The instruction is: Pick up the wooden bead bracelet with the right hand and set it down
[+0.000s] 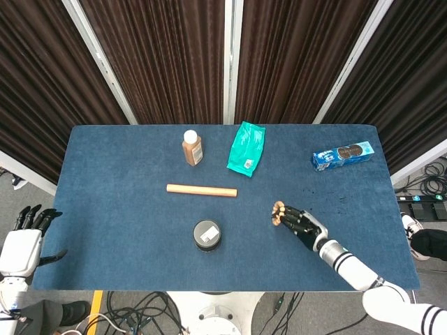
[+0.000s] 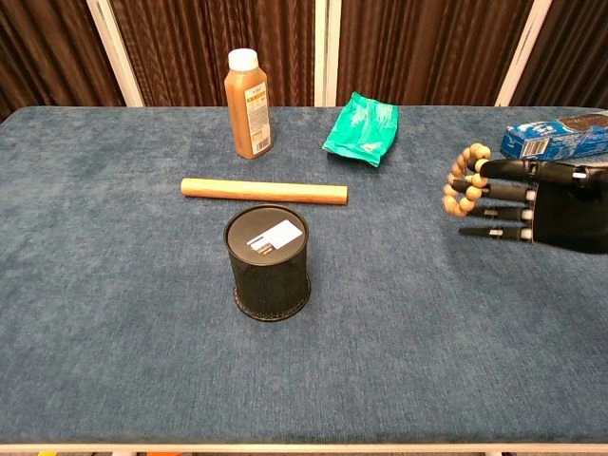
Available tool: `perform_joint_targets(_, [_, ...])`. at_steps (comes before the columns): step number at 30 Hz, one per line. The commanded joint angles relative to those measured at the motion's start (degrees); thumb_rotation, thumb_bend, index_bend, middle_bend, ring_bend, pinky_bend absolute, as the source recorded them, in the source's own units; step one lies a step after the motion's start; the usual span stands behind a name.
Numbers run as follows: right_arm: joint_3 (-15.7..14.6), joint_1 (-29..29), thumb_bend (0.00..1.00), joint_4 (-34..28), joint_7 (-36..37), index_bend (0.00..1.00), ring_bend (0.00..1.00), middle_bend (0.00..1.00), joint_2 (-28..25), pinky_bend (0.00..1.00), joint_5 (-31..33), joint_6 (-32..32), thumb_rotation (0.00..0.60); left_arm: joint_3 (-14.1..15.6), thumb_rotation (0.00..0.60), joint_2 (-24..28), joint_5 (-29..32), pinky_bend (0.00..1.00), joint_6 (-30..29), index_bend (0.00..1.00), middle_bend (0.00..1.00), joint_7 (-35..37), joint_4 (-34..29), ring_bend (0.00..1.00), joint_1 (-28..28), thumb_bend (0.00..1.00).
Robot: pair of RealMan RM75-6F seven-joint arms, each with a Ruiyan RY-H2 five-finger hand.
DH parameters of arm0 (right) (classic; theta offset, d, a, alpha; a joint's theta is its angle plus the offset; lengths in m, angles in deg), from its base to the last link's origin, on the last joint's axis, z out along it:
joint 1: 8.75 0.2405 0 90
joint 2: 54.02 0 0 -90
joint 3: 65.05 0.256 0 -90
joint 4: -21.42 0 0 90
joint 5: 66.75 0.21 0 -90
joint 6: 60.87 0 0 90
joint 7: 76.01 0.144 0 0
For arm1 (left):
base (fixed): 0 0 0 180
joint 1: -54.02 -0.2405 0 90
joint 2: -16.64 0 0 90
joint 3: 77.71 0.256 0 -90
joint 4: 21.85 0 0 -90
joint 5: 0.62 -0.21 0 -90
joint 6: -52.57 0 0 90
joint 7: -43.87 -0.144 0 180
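A single bracelet (image 2: 464,180) of round, light tan wooden beads is seen at the right of the chest view, looped over the outstretched fingertips (image 2: 489,167) of the right hand (image 2: 551,201) and held clear above the table (image 2: 114,313). In the head view it is shown right of centre, as a small pale cluster (image 1: 279,213) at the hand's tip. The left hand (image 1: 24,246) is seen at the lower left edge, its fingers spread and nothing held. One bottle (image 2: 248,91), one wooden stick (image 2: 263,191), one black mesh cup (image 2: 268,261), one green packet (image 2: 363,128) and one blue biscuit pack (image 2: 556,137) are counted on the table.
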Motion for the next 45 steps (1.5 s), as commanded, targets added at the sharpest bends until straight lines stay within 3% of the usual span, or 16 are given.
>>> perform_joint_targets(1, [5.10,-4.04,0.42,-4.37,7.76,0.61,0.09,0.44,-2.35,0.00,-5.64,-5.12,0.600,0.08,0.600,0.11,-0.05,0.03,0.01,0.23,0.17,-0.03,-0.16,0.05,0.01,0.01])
perform_joint_targets(3, [5.63,-4.65,0.42,-4.50,9.40,0.59,0.09,0.44,-1.76,0.00,-8.69,-4.34,0.587,0.10,0.600,0.06,-0.05,0.03,0.11,0.23,0.17,-0.09,-0.24,0.05,0.08,0.01])
perform_joint_targets(5, [5.10,-4.91,0.42,-3.97,10.35,0.57,0.09,0.46,-1.03,0.00,-12.23,-1.84,0.523,0.21,0.600,0.04,-0.11,0.03,0.11,0.23,0.17,-0.10,-0.32,0.05,0.06,0.01])
perform_joint_targets(7, [2.97,-4.67,0.39,-2.42,10.99,0.54,0.10,0.48,0.08,0.00,-17.81,3.36,0.353,0.32,0.600,-0.04,-0.10,0.03,0.17,0.23,0.17,-0.12,-0.42,0.05,0.03,0.01])
perform_joint_targets(10, [-2.23,-2.89,0.24,1.65,12.35,0.48,0.11,0.50,1.51,0.00,-26.30,12.17,0.192,0.36,0.600,0.14,0.12,0.04,0.34,0.23,0.17,-0.22,-0.75,0.05,0.03,0.01])
perform_joint_targets(15, [-8.31,0.66,0.07,8.31,14.22,0.48,0.12,0.52,4.76,0.00,-30.46,22.95,0.099,0.25,0.600,0.56,0.10,0.03,-0.08,0.23,0.17,-0.48,-1.54,0.05,-0.05,0.01])
perform_joint_targets(21, [-12.10,3.88,0.08,10.59,17.10,0.61,0.20,0.59,6.49,0.00,-27.80,27.73,0.078,0.50,0.600,0.88,0.35,0.03,0.23,0.23,0.17,-0.68,-2.06,0.05,-0.14,0.01])
perform_joint_targets(28, [-14.08,5.30,0.33,11.58,11.21,0.69,0.27,0.67,8.17,0.00,-22.90,30.44,0.079,0.48,0.600,0.81,0.46,0.03,0.61,0.23,0.17,-1.13,-2.28,0.05,0.10,0.01])
perform_joint_targets(38, [-15.83,7.24,0.53,11.98,3.53,0.70,0.28,0.68,9.02,0.00,-16.93,30.23,0.077,0.27,0.600,0.76,1.00,0.03,1.17,0.23,0.17,-1.51,-2.32,0.05,0.45,0.01])
perform_joint_targets(45, [-16.35,7.84,0.55,11.94,-0.84,0.71,0.28,0.67,9.52,0.00,-14.72,30.97,0.080,0.15,0.600,0.64,1.27,0.03,1.68,0.23,0.17,-1.70,-2.16,0.05,0.80,0.01])
